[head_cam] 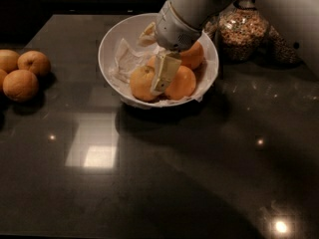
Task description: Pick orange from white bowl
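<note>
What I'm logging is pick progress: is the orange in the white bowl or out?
In. The orange lies inside the white bowl among other oranges; the gripper reaches into the bowl right beside it.

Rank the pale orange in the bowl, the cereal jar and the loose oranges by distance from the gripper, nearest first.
The gripper is down inside the white bowl.
1. The orange: in the bowl, right beside the gripper, on its image-left side.
2. The cereal jar: behind the bowl, to the image right.
3. The loose oranges: outside the bowl, at the far image left.
</note>
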Controlling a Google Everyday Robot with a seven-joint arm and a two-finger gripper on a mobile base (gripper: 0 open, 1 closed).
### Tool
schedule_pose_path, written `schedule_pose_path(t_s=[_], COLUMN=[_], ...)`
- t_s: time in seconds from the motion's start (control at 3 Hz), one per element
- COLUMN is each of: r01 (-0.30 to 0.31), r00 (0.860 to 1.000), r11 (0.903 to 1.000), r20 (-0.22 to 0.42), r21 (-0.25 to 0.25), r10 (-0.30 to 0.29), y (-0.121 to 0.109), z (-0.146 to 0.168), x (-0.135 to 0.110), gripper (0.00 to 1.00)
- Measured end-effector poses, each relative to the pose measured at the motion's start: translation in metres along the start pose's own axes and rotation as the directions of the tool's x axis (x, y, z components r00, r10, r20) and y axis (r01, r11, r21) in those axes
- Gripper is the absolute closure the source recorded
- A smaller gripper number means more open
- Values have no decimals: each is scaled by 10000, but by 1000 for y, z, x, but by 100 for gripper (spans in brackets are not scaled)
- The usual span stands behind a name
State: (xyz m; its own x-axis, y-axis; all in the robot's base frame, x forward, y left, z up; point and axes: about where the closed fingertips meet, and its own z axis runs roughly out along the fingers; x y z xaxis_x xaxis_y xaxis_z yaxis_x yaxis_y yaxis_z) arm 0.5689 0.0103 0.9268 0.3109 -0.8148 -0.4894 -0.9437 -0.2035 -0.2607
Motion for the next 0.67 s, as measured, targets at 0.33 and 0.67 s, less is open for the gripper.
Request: schedule_pose_path(t_s=[0.33,0.67], r01=[92,32], r00=[9997,9996], r11=[9995,9991], r20=[226,265], r21=[-291,-416], r10=[-85,-21], y=[-2,-2], z=[17,27], x=[2,13], gripper=[15,16])
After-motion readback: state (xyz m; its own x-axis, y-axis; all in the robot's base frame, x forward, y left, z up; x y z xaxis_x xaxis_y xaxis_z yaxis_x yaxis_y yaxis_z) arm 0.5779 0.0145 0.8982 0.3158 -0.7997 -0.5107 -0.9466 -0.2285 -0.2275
